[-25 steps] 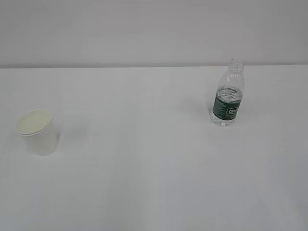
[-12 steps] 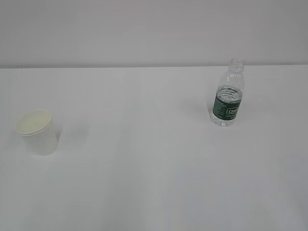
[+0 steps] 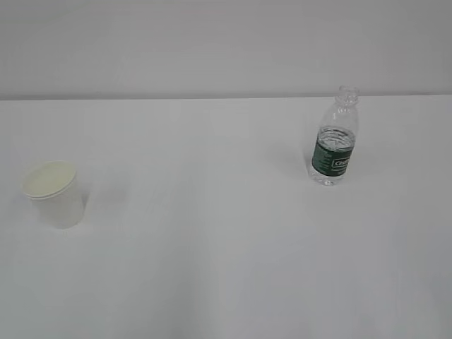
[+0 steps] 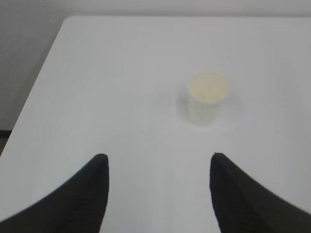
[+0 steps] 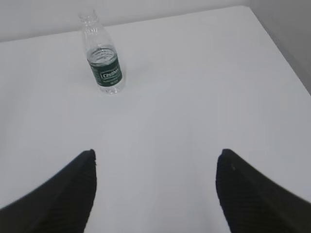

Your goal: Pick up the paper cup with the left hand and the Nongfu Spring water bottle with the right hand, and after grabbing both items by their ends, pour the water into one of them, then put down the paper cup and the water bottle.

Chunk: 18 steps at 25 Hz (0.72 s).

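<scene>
Cup-wise, the paper cup (image 4: 207,98) sits upright ahead and slightly right of the open left hand (image 4: 158,170); the Nongfu Spring water bottle (image 5: 104,57) stands ahead-left of the open right hand (image 5: 155,167).

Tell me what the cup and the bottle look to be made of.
The paper cup: probably paper, matte white outside and cream inside, with a rolled rim. The Nongfu Spring water bottle: probably thin clear plastic, glossy and ribbed, see-through above its dark green label, which looks like printed film.
</scene>
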{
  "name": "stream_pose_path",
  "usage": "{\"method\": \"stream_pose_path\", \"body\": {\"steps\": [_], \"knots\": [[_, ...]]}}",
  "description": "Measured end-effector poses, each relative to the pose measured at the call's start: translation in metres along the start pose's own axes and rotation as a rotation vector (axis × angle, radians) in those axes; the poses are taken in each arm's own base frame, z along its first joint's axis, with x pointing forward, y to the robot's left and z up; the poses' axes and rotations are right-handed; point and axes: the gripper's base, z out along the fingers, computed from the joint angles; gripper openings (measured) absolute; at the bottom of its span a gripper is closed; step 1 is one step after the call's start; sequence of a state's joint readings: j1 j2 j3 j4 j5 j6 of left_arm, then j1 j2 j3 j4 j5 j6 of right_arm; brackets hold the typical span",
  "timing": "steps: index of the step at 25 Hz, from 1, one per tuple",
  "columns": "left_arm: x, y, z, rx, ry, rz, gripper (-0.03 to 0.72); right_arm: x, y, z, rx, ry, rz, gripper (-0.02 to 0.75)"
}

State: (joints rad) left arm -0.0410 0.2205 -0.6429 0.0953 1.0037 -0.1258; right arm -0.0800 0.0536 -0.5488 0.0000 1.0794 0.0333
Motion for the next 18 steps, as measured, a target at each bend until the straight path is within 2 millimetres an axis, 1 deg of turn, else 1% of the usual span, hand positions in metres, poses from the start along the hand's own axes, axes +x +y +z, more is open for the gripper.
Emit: {"method": "stream_pose_path", "body": {"steps": [3,6,9,12,15,18], "knots": [[-0.012,-0.003,0.0,0.025,-0.078,-0.006,0.474,-0.008,0.002,-0.002,-0.02,-0.021,-0.012,0.573],[-0.014,-0.004,0.0,0.052,-0.102,0.003,0.474,-0.021,0.004,-0.001,-0.038,-0.038,-0.046,0.573],[-0.016,-0.004,0.001,0.062,-0.107,0.017,0.474,-0.036,0.005,0.008,-0.046,-0.05,-0.061,0.573],[-0.021,-0.005,0.007,0.061,-0.108,0.021,0.474,-0.051,0.008,0.022,-0.073,-0.07,-0.046,0.573],[-0.028,-0.007,0.015,0.064,-0.115,0.024,0.474,-0.062,0.011,0.03,-0.095,-0.126,-0.044,0.573],[-0.036,-0.009,0.025,0.069,-0.129,0.027,0.474,-0.07,0.011,0.034,-0.098,-0.178,-0.079,0.573]]}}
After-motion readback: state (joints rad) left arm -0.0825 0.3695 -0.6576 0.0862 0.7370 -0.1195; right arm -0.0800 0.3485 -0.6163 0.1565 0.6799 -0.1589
